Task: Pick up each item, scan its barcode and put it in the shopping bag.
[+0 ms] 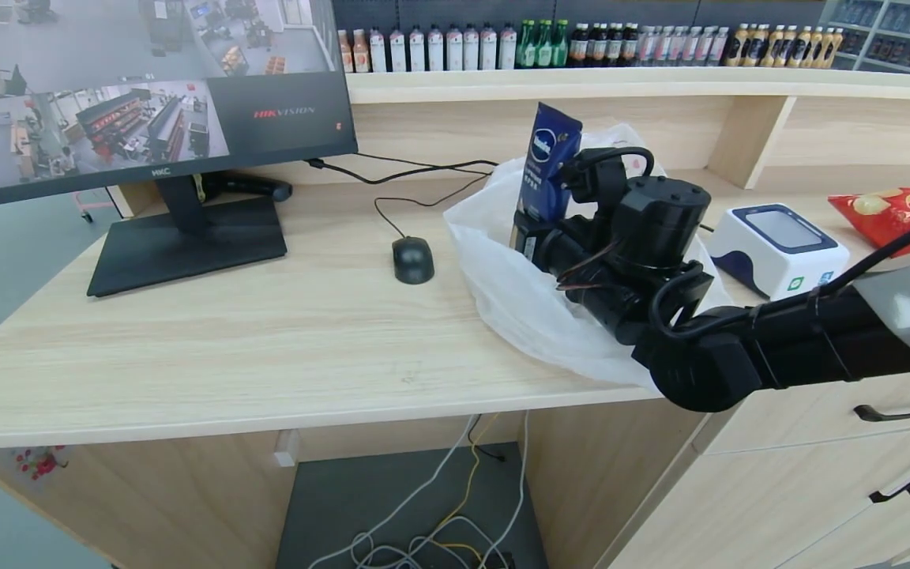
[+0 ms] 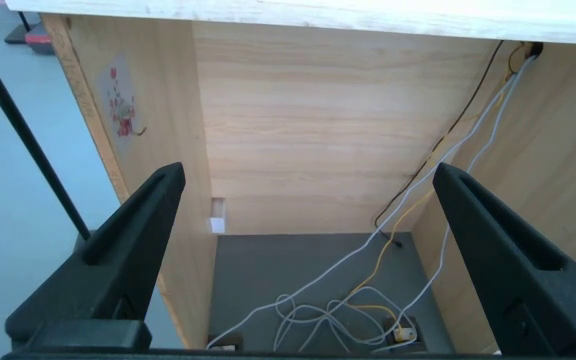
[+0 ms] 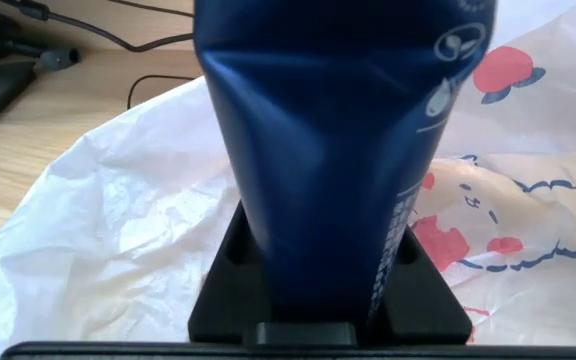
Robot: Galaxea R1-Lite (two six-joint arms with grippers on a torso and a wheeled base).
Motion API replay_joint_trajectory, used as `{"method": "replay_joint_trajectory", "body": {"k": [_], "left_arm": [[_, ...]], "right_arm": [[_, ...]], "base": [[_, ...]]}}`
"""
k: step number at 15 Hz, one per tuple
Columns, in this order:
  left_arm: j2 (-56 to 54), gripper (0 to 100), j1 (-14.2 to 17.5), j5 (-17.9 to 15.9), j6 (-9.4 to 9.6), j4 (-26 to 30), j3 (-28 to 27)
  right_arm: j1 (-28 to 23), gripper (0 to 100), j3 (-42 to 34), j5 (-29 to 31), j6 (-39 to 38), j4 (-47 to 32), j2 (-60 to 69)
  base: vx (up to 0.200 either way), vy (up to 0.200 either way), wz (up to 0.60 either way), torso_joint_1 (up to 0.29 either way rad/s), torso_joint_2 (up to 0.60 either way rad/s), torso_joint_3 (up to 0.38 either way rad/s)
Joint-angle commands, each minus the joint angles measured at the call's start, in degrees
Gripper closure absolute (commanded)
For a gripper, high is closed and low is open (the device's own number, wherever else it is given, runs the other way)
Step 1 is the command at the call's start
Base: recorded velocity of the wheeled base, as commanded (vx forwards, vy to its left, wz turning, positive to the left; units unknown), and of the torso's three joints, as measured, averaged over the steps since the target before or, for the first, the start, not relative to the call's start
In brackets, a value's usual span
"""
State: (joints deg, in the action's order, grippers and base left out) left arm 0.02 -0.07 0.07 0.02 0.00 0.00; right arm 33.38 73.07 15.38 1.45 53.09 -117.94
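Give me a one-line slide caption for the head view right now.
Right gripper holds a blue pouch upright over the white shopping bag, beside the scanner.

The blue pouch (image 1: 547, 170) has its lower end hidden behind the right gripper (image 1: 532, 239). In the right wrist view its upper end runs off the edge, and it covers most of the gripper's fingers. The right arm hides the right side of the white shopping bag (image 1: 502, 300), whose inside cannot be seen, and the near right corner of the white scanner (image 1: 779, 249). The red chips bag (image 1: 889, 213) at the far right is cut by the edge. The monitor (image 1: 107, 95) is cut off at left and top. A black object (image 1: 253, 186) behind it is partly hidden; I cannot tell what it is. The far bottles (image 1: 581, 43) are too small for their labels to be read.
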Motion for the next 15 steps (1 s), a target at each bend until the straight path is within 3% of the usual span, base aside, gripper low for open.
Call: {"method": "replay_joint_trajectory", "body": {"k": [1,8,15], "left_arm": [[0.0,0,0.1,0.0,-0.02,0.0,0.0],[0.0,0,0.0,0.0,-0.02,0.0,0.0],[0.0,0,0.0,0.0,0.06,0.0,0.0]], "right_arm": [[0.0,100,-0.3,0.3,0.0,0.5,-0.2],[0.8,100,-2.5,2.0,-2.1,1.6,0.1],[1.6,100,-1.1,5.0,-10.9,2.1,1.4]], "base": [[0.0,0.0,0.0,0.0,0.0,0.0],[0.0,0.0,0.0,0.0,0.0,0.0],[0.0,0.0,0.0,0.0,0.0,0.0]]}}
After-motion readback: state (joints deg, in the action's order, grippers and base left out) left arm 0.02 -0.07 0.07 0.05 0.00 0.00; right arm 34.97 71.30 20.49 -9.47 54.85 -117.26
